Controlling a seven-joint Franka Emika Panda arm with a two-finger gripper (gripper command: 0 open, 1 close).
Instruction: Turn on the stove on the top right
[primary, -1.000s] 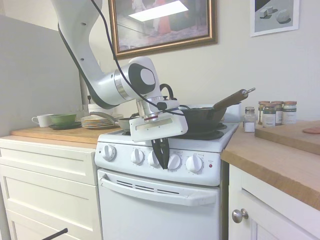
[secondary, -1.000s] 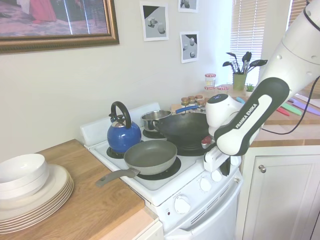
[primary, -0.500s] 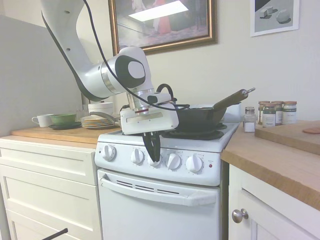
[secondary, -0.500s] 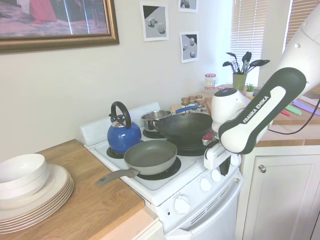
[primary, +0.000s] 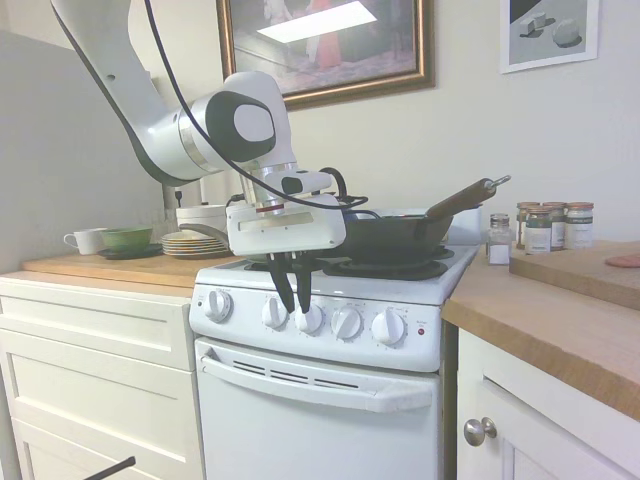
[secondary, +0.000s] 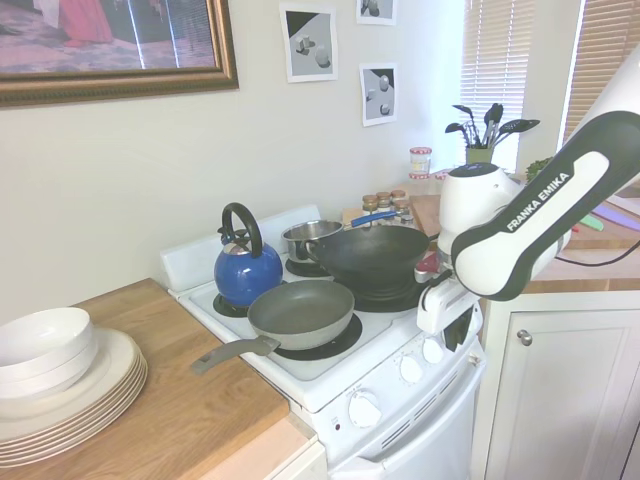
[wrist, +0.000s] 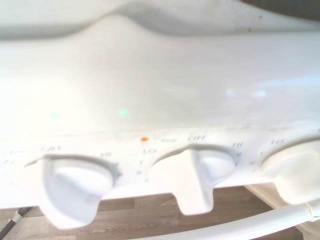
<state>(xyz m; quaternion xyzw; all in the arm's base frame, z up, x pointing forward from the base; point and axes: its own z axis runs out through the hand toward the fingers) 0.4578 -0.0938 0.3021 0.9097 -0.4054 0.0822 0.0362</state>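
Since a second ago the gripper (primary: 290, 300) has moved up and back, away from the knob row of the stove (primary: 320, 400). Its two dark fingers (primary: 282, 290) point down with a narrow gap between them, closed on nothing.

The stove stands between the two wooden-topped counters, with five white knobs (primary: 346, 323) and one small red light (primary: 421, 331) on its front panel. On its burners: one blue kettle (secondary: 246, 265), one grey frying pan (secondary: 300, 313) (nothing in it), one black wok (secondary: 372, 257) and one small steel pot (secondary: 308, 240) behind the wok; the wok looks empty too.

Beside the stove on the kettle's side sits a stack of plates (secondary: 72, 402) with two nested white bowls (secondary: 42, 345) on top. On the other counter stand spice jars (primary: 540, 228), about four.
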